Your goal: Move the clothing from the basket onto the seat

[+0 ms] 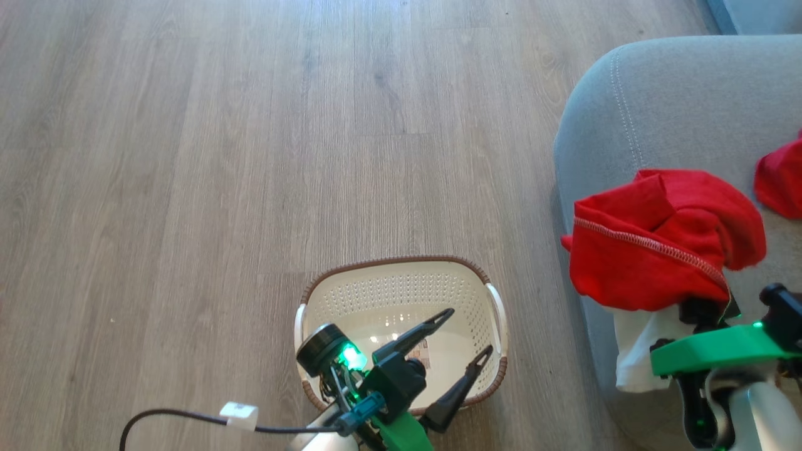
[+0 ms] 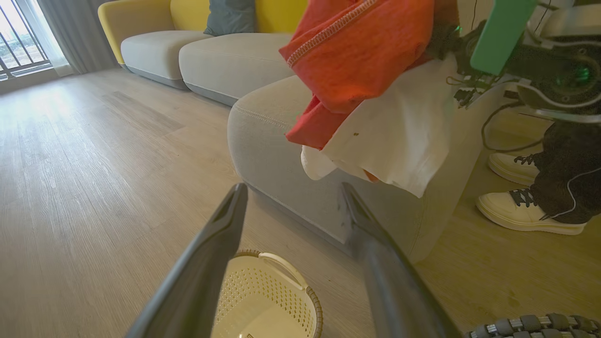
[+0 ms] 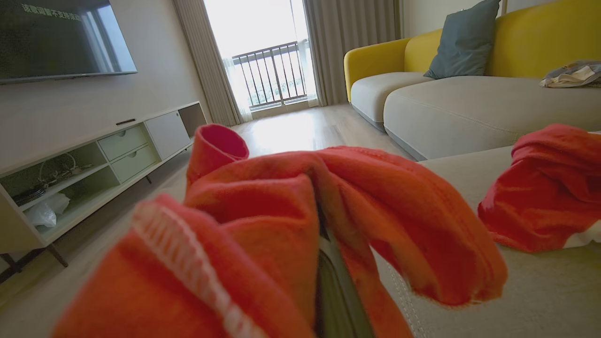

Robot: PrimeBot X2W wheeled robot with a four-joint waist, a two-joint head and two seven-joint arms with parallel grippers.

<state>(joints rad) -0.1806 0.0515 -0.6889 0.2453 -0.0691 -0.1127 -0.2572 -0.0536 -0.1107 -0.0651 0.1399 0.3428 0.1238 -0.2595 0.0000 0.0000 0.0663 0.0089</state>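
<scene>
Head view: the right gripper point(image 1: 700, 308) is clamped tight on a red garment point(image 1: 651, 250) with a white bit hanging below, bunched over its fingers right at the seat point(image 1: 677, 100) edge. Another red piece point(image 1: 780, 181) lies on the seat further back, and the left gripper point(image 1: 467, 332) hangs over the basket point(image 1: 401, 260) on the floor, fingers spread wide.

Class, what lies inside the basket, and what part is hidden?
The basket shows bare perforated walls and a label on its bottom. The open left pincer, hanging over it, hides part of the bottom.
</scene>
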